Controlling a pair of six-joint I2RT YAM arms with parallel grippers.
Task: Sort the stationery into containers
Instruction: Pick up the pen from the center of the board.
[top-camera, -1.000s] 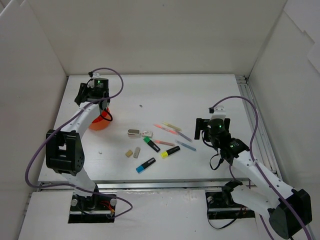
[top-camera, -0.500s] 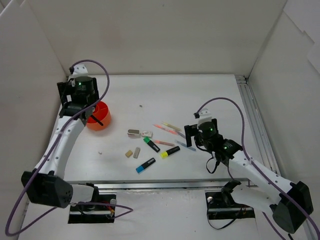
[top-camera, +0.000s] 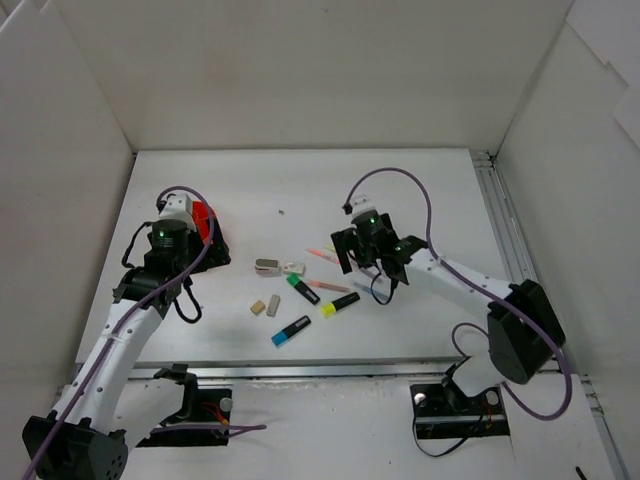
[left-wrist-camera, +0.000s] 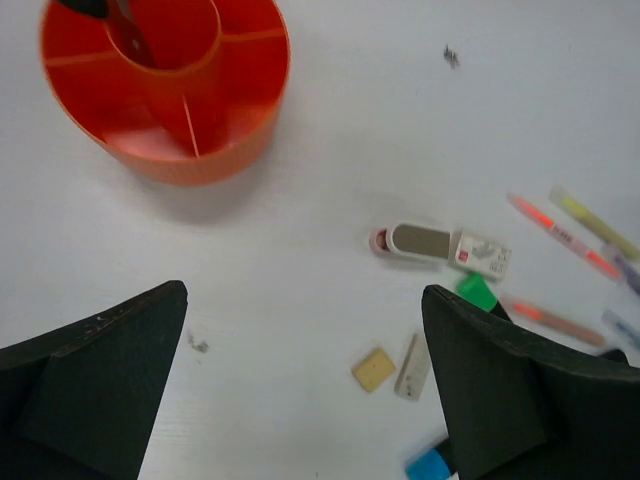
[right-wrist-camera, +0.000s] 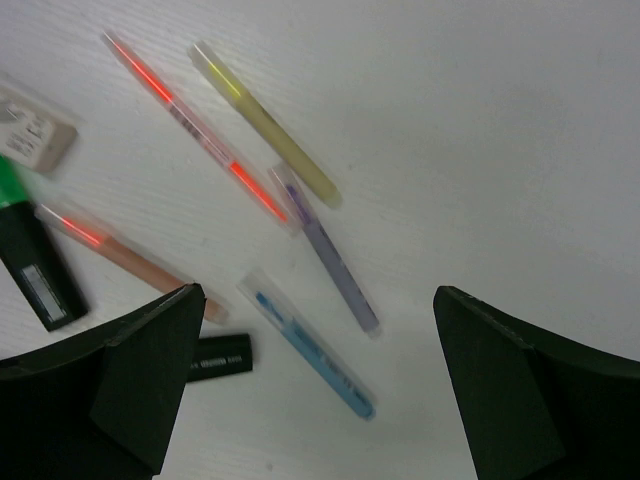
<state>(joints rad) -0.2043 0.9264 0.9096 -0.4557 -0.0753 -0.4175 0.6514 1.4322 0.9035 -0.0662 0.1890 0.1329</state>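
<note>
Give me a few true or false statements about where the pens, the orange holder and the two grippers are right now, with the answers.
1. The left gripper and the right gripper are both open and empty. True.
2. The orange holder lies tipped on its side. False: it stands upright on the table.
3. A dark thing already sits inside the holder. True.
4. The yellow pen is in the holder. False: it lies on the table beside the red pen.
5. The right gripper grips the green highlighter. False: it lies on the table, off to one side of the open fingers.
</note>
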